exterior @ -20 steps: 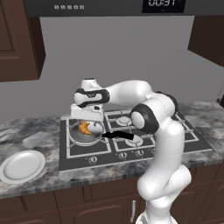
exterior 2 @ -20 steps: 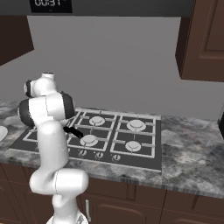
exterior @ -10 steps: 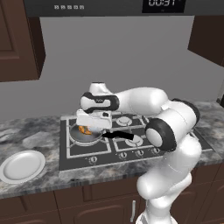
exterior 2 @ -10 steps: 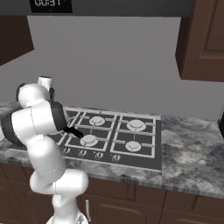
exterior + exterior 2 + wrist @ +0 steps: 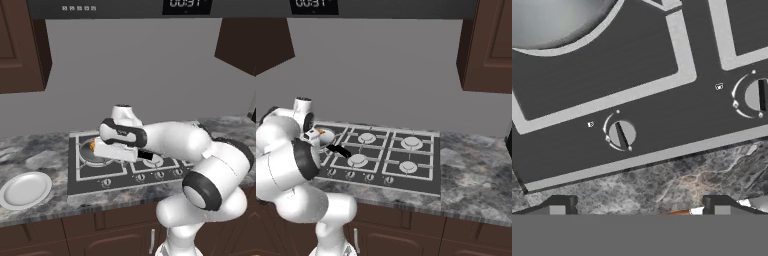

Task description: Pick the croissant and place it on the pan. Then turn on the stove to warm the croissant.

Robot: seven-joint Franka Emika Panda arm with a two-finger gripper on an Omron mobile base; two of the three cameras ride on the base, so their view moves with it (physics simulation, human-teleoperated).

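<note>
Two fingertips of the gripper (image 5: pixel 639 205) stand wide apart, holding nothing, above the stove's (image 5: pixel 637 100) front edge, with one knob (image 5: pixel 621 134) just ahead of them and the pan's (image 5: pixel 557 25) rim farther beyond. From the left base view, the croissant (image 5: pixel 92 146) lies in the pan near the stove's left edge, behind the hand.
</note>
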